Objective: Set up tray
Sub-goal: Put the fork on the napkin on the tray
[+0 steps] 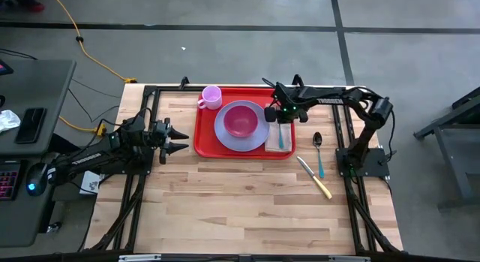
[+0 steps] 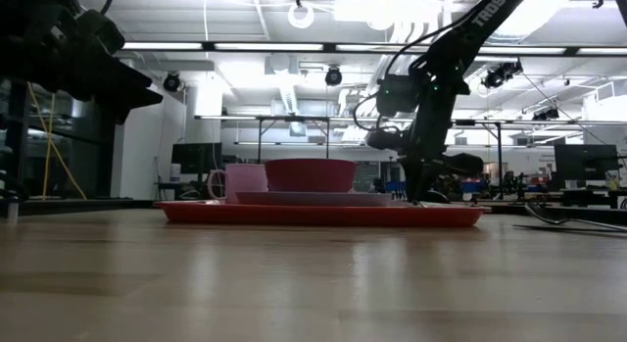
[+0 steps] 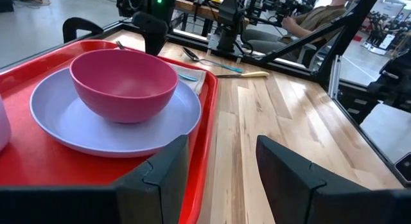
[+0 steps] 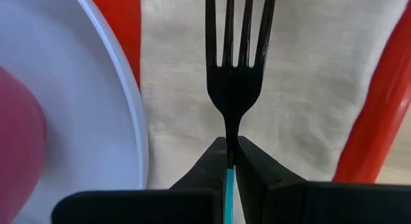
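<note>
The red tray (image 1: 204,134) lies at the table's far middle. On it stand a lavender plate (image 1: 225,134) carrying a pink bowl (image 1: 240,121), and a pink cup (image 1: 211,97) at its far left corner. A beige napkin (image 4: 308,89) lies on the tray's right part. My right gripper (image 4: 230,147) is over the napkin, pointing steeply down, shut on a fork (image 4: 234,76) with a teal handle (image 1: 282,140). My left gripper (image 1: 180,140) waits open off the tray's left edge. My right gripper pinches the fork's narrow neck (image 4: 229,131), just behind the tines, between its two fingers. The fingers come from above, slanting down, and the fork runs on past them over the napkin, tines toward the far edge. Whether the fork rests on the napkin I cannot tell.
A spoon (image 1: 317,140) and a yellow-handled knife (image 1: 315,179) lie on the bare wood right of the tray. The table's near half is plain wood. Black frame rails (image 1: 150,172) run along the left and right sides.
</note>
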